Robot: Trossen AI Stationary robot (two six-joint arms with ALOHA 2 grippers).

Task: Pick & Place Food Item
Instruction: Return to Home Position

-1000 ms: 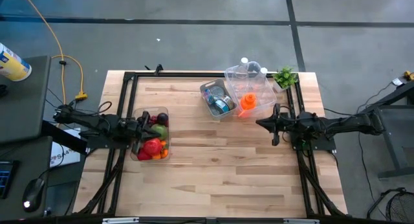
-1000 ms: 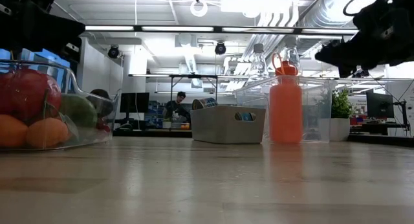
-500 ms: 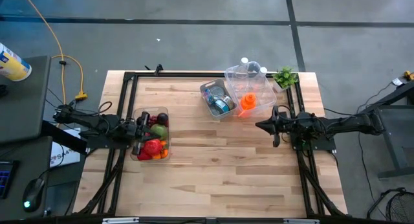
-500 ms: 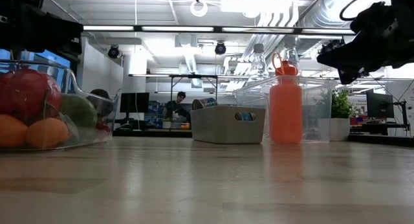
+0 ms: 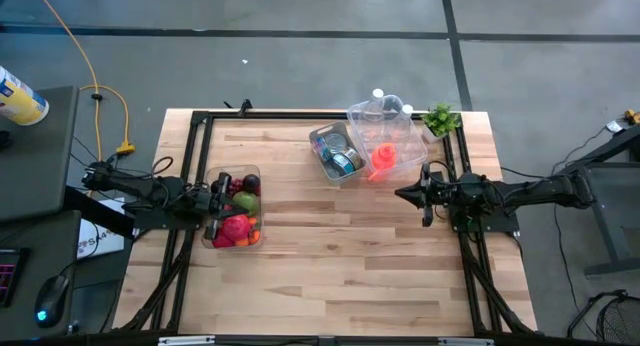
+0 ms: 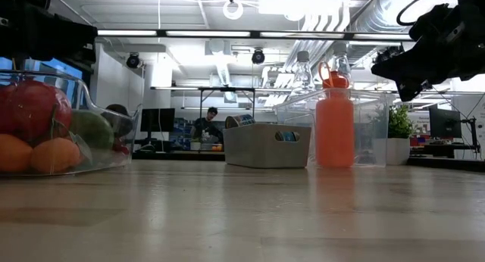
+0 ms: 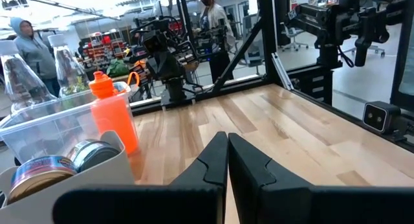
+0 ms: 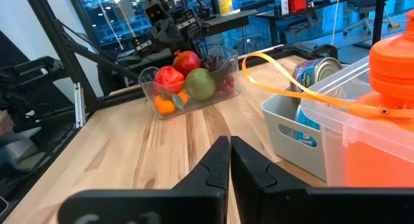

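Observation:
A clear tub of fruit (image 5: 236, 212) stands on the table's left side, holding a red fruit, a green one, small oranges and dark ones; it also shows as the tub (image 6: 61, 126) and the tub (image 8: 187, 81). My left gripper (image 5: 218, 198) hovers shut over the tub's middle, its fingers closed together (image 7: 228, 146). My right gripper (image 5: 403, 193) hangs shut above the table's right side, its fingers closed together (image 8: 230, 149), near the bins.
A grey bin of cans (image 5: 335, 154) and a clear bin with an orange bottle (image 5: 383, 158) sit at the far middle. A small potted plant (image 5: 440, 118) stands at the far right corner. Black frame rails (image 5: 195, 166) run along the table's sides. Bare wood (image 5: 330, 246) lies in the middle and near side.
In the low view my right gripper has dipped slightly, and my left arm has shifted a little over the fruit tub. Both stay shut, and nothing on the table has moved.

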